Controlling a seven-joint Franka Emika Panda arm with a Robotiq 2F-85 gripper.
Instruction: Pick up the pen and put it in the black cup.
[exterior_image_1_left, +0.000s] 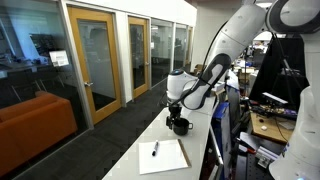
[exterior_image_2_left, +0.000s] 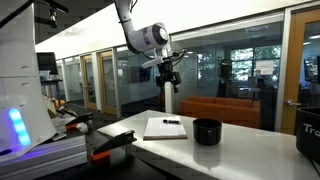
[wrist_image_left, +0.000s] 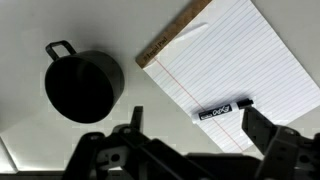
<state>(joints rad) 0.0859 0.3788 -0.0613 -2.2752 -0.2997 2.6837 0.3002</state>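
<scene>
The pen (wrist_image_left: 222, 108), short and dark with a white label, lies on a white lined paper pad (wrist_image_left: 235, 60). It also shows in both exterior views (exterior_image_1_left: 155, 150) (exterior_image_2_left: 172, 121). The black cup (wrist_image_left: 83, 85), squat with a side handle, stands upright on the table beside the pad and shows in both exterior views (exterior_image_1_left: 180, 125) (exterior_image_2_left: 207, 131). My gripper (wrist_image_left: 198, 125) is open and empty. It hangs well above the table, over the pad's edge near the pen, and shows in both exterior views (exterior_image_2_left: 168, 78) (exterior_image_1_left: 177, 108).
The white table (wrist_image_left: 30, 25) bears the pad and the cup. A taller black container (exterior_image_2_left: 310, 130) stands at the table's far end. Equipment and cables crowd one side (exterior_image_1_left: 265, 105). Glass office walls (exterior_image_2_left: 230, 65) lie beyond.
</scene>
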